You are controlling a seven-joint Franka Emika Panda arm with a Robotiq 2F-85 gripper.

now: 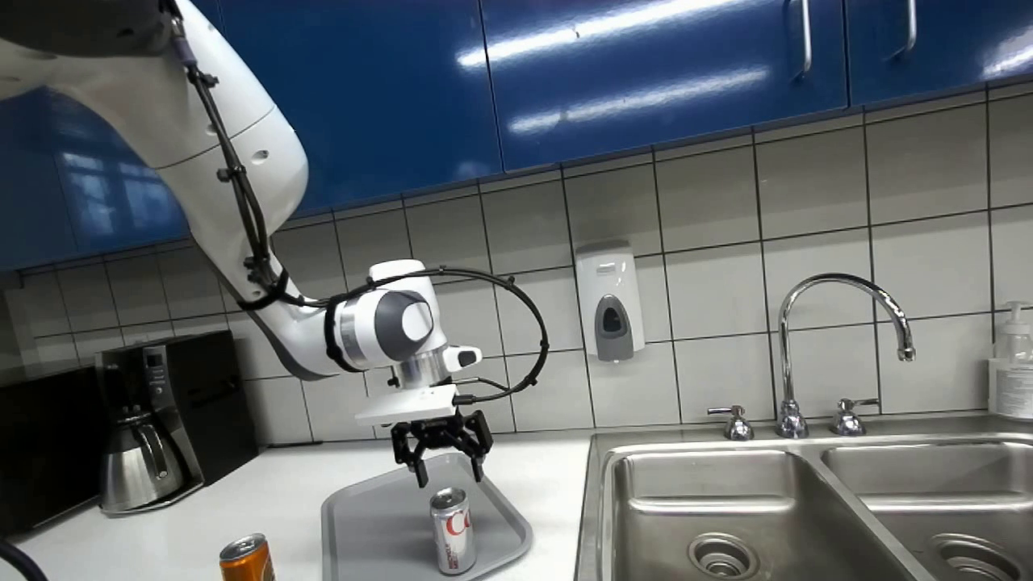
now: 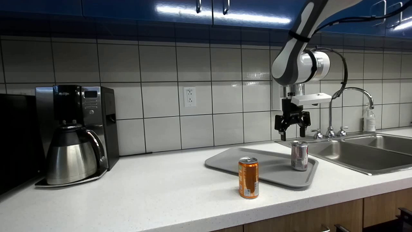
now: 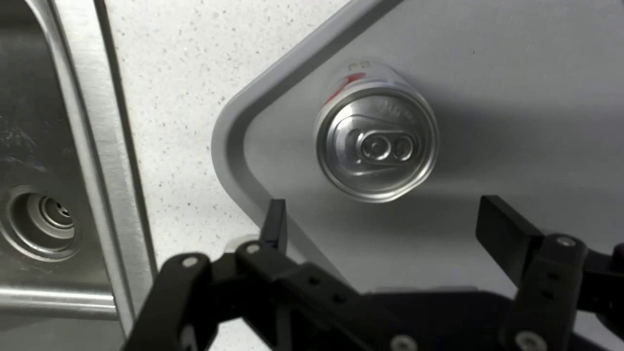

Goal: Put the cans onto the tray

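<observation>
The silver-grey can (image 1: 453, 532) stands upright on the grey tray (image 1: 367, 528), close to one corner; in an exterior view the can (image 2: 299, 158) is at the sink end of the tray (image 2: 225, 161). The orange can (image 2: 248, 178) stands upright on the counter just outside the tray; it is cut by the lower edge in an exterior view (image 1: 246, 562) and out of the wrist view. My gripper (image 1: 449, 474) is open and empty above the silver can, also seen in an exterior view (image 2: 293, 134). In the wrist view the can's top (image 3: 378, 146) lies ahead of the spread fingertips (image 3: 382, 212), apart from them.
A steel double sink (image 1: 601, 500) with a tall faucet (image 1: 787, 347) adjoins the tray's side. A coffee maker with a steel pot (image 2: 72, 161) stands at the far end of the counter. A tiled wall with a soap dispenser (image 1: 611, 303) is behind; blue cabinets (image 1: 363, 97) hang above.
</observation>
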